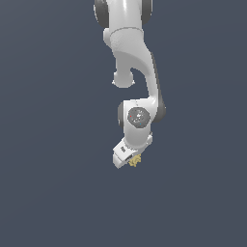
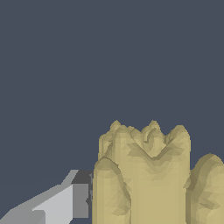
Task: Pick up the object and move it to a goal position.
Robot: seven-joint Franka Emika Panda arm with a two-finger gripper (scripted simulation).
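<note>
Wrist view shows one grey finger (image 2: 65,201) pressed against the side of the lumpy mustard-yellow object (image 2: 148,175), which fills the near field; the opposite finger is hidden behind it, so the grip looks closed on the chunk, though I cannot confirm both contacts. In the exterior view the object (image 1: 134,161) sits at the tip of the white gripper (image 1: 126,157), the arm (image 1: 140,72) reaching down from above. The bumpy, jagged faces give uneven purchase, so a quick swing toward the goal could twist or drop it.

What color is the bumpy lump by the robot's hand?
Mustard yellow-tan lump, clearest in the wrist view.
</note>
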